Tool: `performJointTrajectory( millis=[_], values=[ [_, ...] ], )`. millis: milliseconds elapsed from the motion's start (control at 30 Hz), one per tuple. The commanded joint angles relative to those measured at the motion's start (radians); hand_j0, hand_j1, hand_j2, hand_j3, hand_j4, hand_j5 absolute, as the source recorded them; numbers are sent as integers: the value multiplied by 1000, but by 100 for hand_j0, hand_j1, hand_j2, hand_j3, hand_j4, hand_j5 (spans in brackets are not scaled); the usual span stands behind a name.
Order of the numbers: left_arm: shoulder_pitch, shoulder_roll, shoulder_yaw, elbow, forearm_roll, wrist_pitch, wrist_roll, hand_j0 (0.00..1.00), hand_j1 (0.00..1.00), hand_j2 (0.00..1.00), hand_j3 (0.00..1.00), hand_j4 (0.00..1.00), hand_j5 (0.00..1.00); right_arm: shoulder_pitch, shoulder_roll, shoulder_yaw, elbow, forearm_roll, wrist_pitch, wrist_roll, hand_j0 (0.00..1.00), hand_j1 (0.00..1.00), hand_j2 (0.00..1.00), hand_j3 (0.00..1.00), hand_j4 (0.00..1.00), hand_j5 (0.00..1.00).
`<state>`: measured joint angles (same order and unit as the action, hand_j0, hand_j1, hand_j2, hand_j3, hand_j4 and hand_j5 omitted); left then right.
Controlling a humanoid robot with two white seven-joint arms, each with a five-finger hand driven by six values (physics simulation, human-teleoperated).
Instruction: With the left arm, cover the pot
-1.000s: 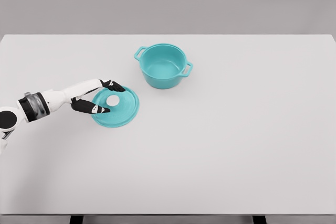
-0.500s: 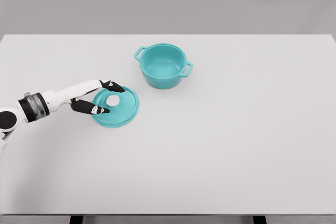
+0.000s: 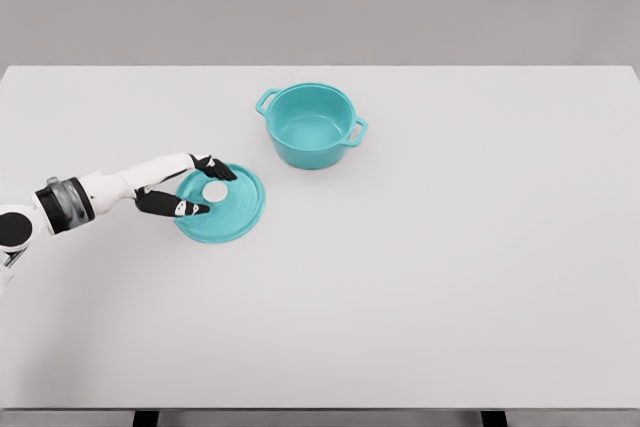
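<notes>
**Lid flat on the worktop, left hand spread around its knob**

Head view: The teal lid (image 3: pixel 221 204) lies flat on the white worktop (image 3: pixel 420 267), a round disc with a raised rim and a small white knob (image 3: pixel 215 191) at its centre. It sits left of the middle of the surface, below and to the left of the pot (image 3: pixel 311 125), near it but clearly apart, with bare worktop between them. The pot is the same teal, round and deep, standing upright and uncovered so its inside shows; it has two loop handles, one at the upper left of its rim and one at the right.

The left hand (image 3: pixel 186 187) reaches in from the picture's left on a white arm with a dark and silver wrist band. Its black fingers (image 3: pixel 218 169) are parted in a wide fork over the lid's left side: one above the knob, another below and to the left of it. The knob shows whole in the gap between them, and the fingers are not closed on it. Whether any fingertip touches the lid's surface cannot be told.

Nothing stands between lid and pot. The worktop's far edge meets a plain grey wall (image 3: pixel 320 2), and two dark legs show under its near edge.
</notes>
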<state>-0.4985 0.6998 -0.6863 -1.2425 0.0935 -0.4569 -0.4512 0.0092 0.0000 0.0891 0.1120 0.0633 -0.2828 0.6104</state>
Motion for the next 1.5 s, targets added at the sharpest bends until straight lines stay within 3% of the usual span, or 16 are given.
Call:
performJointTrajectory(
  millis=[0,833,1467],
  values=[
    [0,1,1,-2,3,1,0,63,63,63,63,63,63,0,0,0,0,1,-1,0,100,100,100,100,100,100],
    [3,0,-10,-2,2,-2,6,53,53,53,53,53,53,0,0,0,0,1,-1,0,100,100,100,100,100,100],
    [-52,0,2,-55,3,3,-76,49,49,49,49,49,49,0,0,0,0,1,-1,0,100,100,100,100,100,100]
  ],
)
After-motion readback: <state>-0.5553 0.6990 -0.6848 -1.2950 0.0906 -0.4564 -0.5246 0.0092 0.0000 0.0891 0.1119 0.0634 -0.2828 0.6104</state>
